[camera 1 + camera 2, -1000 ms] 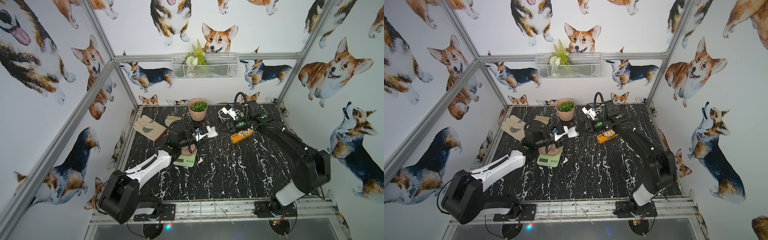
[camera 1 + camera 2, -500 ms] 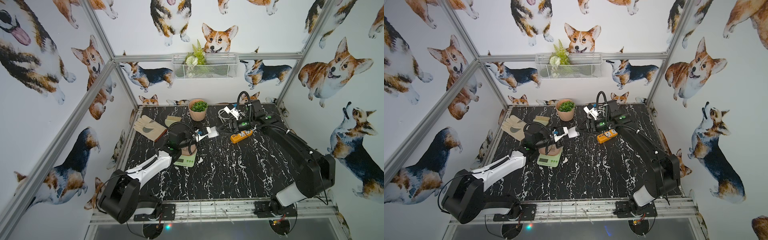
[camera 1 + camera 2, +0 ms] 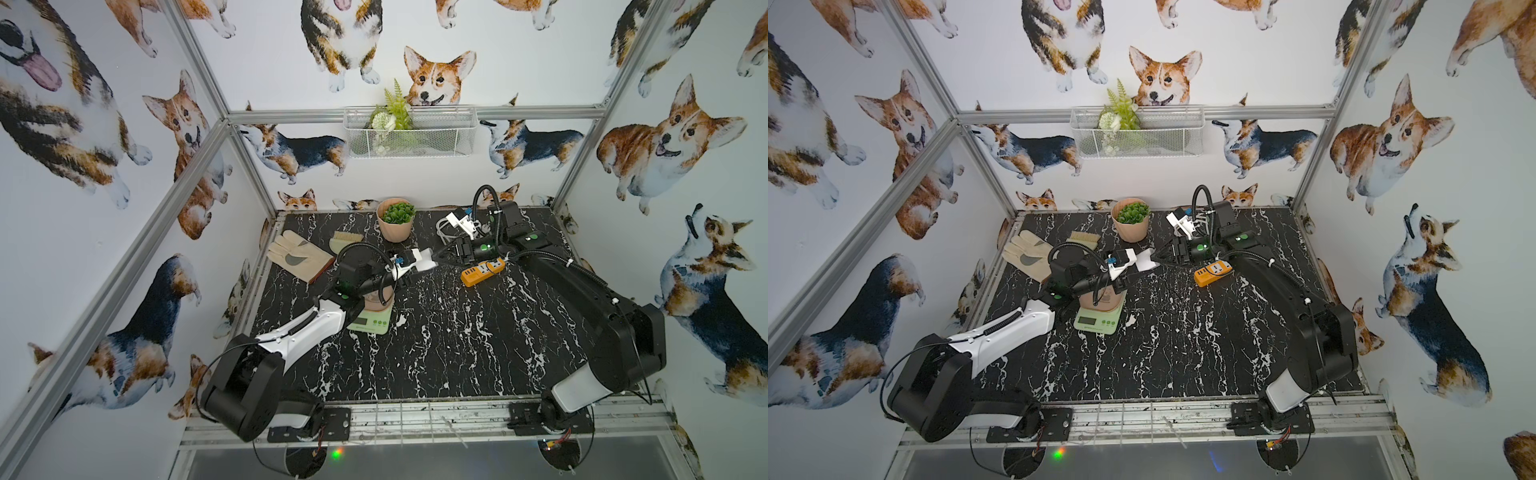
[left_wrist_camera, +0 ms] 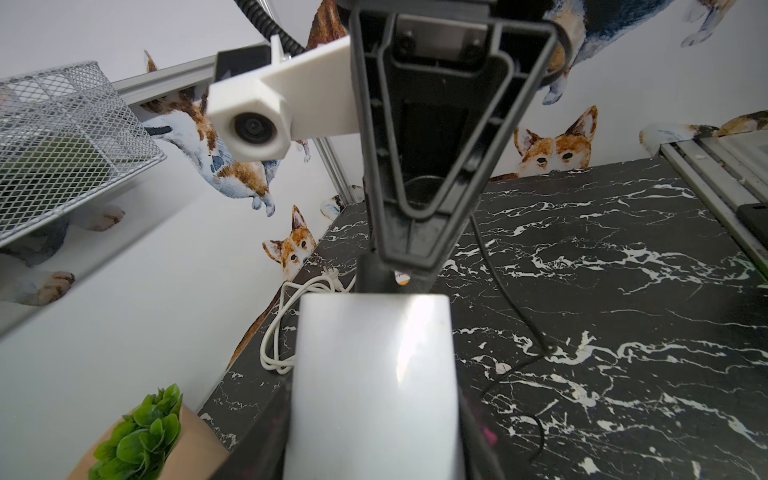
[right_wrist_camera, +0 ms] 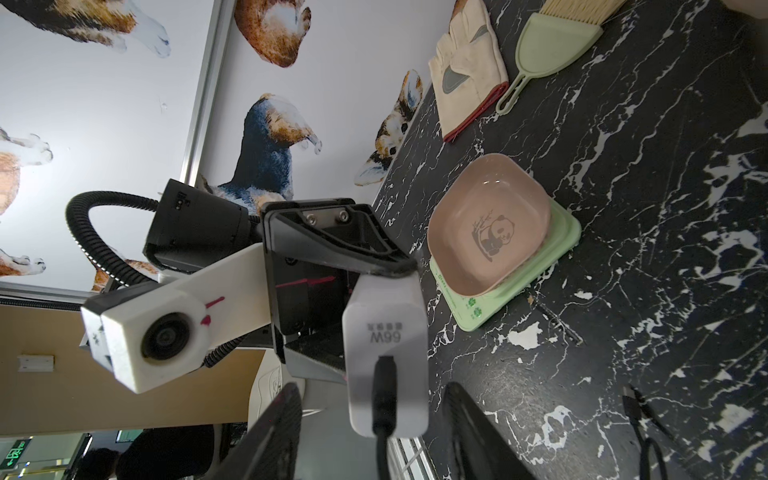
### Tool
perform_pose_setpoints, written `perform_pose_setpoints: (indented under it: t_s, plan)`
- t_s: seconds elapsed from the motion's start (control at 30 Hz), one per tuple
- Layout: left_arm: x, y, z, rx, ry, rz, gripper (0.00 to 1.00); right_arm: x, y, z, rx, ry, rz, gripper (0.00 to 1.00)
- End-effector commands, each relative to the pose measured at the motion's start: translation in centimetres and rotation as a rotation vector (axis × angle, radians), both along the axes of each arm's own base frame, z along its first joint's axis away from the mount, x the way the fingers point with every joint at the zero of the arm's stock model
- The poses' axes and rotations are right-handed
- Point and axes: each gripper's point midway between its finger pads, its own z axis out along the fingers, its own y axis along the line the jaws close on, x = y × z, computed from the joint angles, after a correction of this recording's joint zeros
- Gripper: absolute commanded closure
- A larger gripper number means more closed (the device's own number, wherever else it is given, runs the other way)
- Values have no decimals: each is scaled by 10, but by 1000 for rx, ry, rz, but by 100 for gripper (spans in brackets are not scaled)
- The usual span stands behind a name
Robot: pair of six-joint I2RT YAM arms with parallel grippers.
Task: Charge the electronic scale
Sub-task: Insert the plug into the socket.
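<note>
gripping the white 66w charger in the air just beyond the electronic scale, the left claw is clamped on it. the right claw stands open around its cable end, not touching. the scale sits on the counter, pink dish on top. if the left claw lets go early, the charger could drop, dragging its black cable. the scale's port and the charger's prongs are hidden.

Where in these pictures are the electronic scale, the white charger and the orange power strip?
electronic scale [image 3: 1106, 326], in a top view, pale green front beside the display
white charger [image 5: 384, 320], right wrist view, face printed 66W
orange power strip [image 3: 483, 270], in a top view, middle of its top face
</note>
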Motion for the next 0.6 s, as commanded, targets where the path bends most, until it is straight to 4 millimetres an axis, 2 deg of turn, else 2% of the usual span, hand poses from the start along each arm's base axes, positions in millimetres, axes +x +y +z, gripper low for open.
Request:
perform_pose_setpoints:
  t_s: [0.0,0.2,0.4,0.57]
  plan:
    - [2,-1,15,-43,-44,1,100,3,4,6,31,-15,6,42]
    - [6,-1,15,-57,-36,19,100,3,10,8,48,-11,6,46]
    - [7,-3,15,-64,-35,27,100,6,13,7,58,5,4,56]
    - [8,-3,15,-65,-37,31,100,7,14,6,58,11,-1,61]
